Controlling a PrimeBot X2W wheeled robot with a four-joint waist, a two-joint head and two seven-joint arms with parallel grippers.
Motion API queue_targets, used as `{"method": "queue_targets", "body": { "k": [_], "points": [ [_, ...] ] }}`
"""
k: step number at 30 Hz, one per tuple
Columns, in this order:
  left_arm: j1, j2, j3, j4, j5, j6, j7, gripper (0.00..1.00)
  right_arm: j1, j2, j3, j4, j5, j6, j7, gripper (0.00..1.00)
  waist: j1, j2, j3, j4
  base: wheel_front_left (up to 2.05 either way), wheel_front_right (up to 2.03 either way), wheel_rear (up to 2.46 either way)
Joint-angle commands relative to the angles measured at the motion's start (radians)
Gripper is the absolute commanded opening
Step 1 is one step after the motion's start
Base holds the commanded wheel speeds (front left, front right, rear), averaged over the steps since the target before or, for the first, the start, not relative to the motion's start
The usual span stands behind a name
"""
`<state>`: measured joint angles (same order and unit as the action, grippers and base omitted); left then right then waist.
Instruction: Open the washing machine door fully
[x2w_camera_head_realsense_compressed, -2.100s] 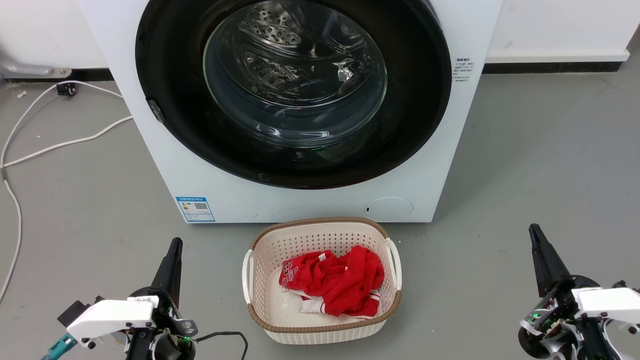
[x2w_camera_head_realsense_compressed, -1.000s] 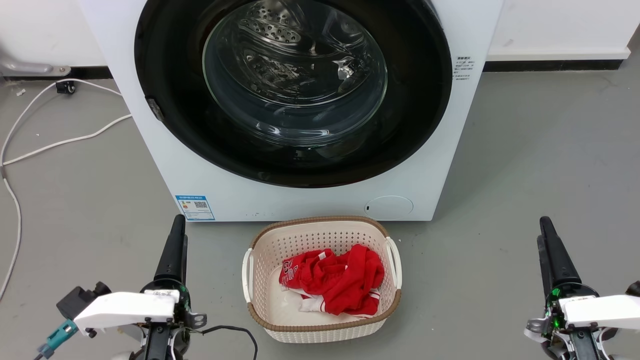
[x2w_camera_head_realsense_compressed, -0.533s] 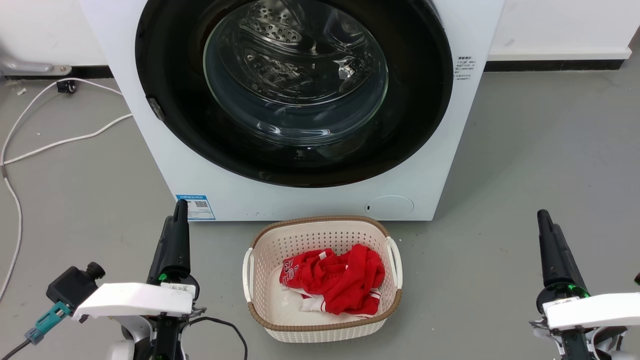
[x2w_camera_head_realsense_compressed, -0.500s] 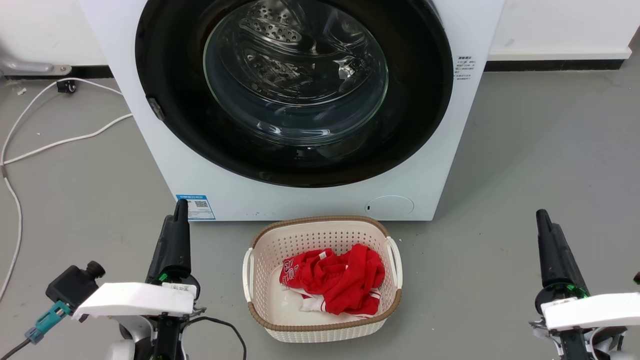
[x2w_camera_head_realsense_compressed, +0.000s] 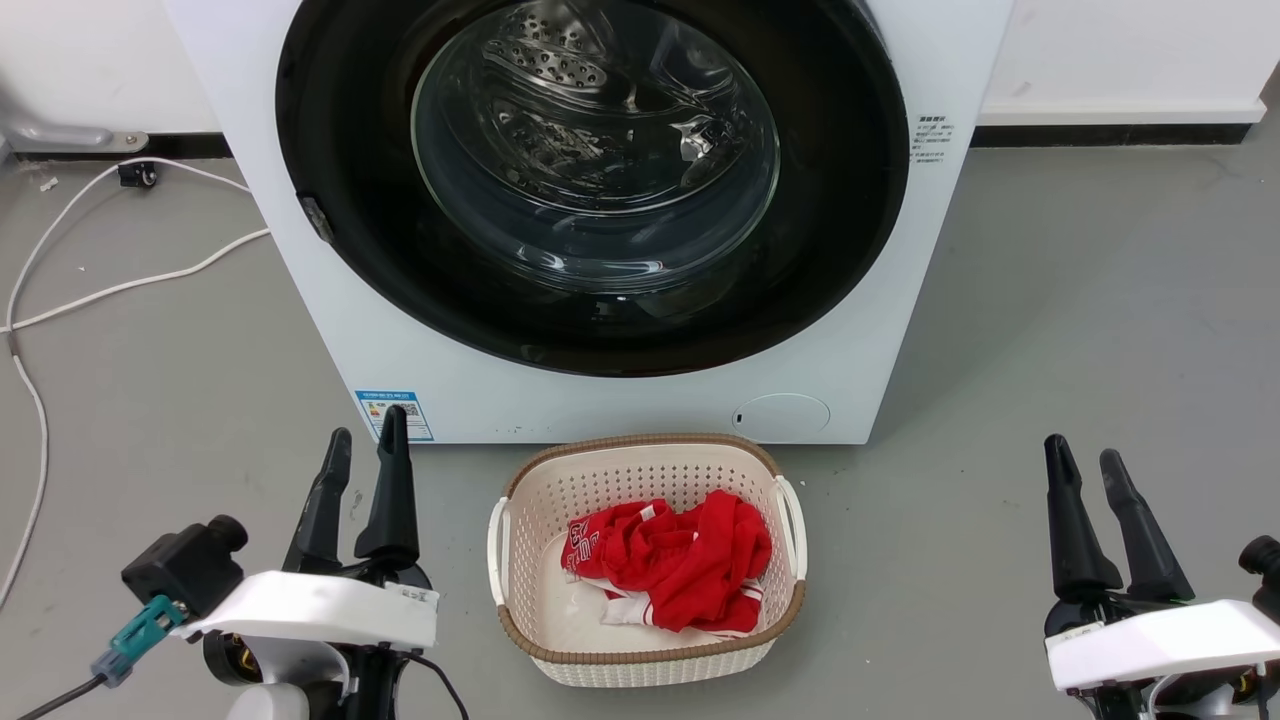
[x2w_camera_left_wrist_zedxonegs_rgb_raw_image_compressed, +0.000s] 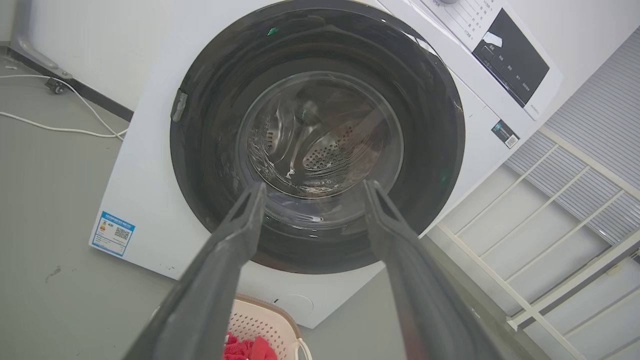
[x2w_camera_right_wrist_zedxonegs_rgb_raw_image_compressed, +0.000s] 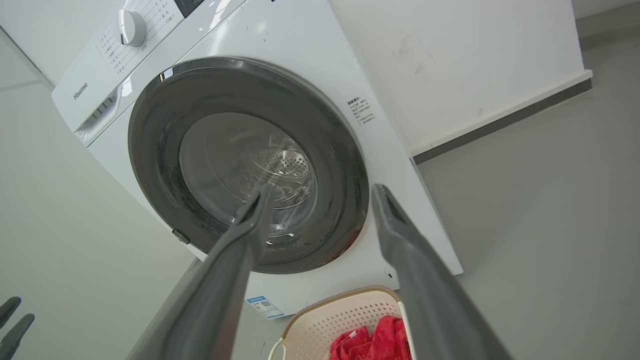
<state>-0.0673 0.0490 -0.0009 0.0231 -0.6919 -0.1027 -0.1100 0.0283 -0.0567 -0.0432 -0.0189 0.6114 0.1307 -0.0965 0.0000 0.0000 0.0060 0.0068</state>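
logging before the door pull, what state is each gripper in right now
left gripper: open, holding nothing
right gripper: open, holding nothing

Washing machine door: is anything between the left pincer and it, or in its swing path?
Nothing visible lies between the left pincer and the washing machine door. The laundry basket sits on the floor below the door's lower edge; it looks low enough to clear, though that's uncertain.
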Motion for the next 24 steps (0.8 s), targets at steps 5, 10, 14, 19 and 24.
{"method": "queue_targets", "body": {
  "k": [5,10,14,19,24],
  "points": [
    [0.006,0.008,-0.018,-0.020,0.119,0.005,-0.022,1.00,0.012,0.001,0.004,-0.045,-0.107,0.000,0.001,1.00,0.0000,0.0000,-0.001,0.000,0.00,0.00,0.00],
    [0.012,0.015,-0.033,-0.022,0.191,0.016,-0.036,1.00,0.020,0.002,0.004,-0.060,-0.183,0.000,0.006,1.00,0.0000,0.0000,0.000,-0.001,0.00,0.00,0.00],
    [0.012,0.020,-0.043,-0.026,0.229,0.022,-0.044,1.00,0.027,0.002,0.006,-0.068,-0.232,0.000,0.011,1.00,0.0000,0.0000,0.000,-0.001,0.00,0.00,0.00],
    [0.018,0.031,-0.058,-0.027,0.290,0.036,-0.056,1.00,0.034,0.003,0.007,-0.079,-0.301,0.000,0.015,1.00,0.0000,0.0000,0.000,0.001,0.00,0.00,0.00],
    [0.023,0.042,-0.076,-0.026,0.344,0.051,-0.069,1.00,0.044,0.004,0.002,-0.092,-0.354,0.000,0.019,1.00,0.0000,0.0000,0.000,0.003,0.00,0.00,0.00]
  ]
}}
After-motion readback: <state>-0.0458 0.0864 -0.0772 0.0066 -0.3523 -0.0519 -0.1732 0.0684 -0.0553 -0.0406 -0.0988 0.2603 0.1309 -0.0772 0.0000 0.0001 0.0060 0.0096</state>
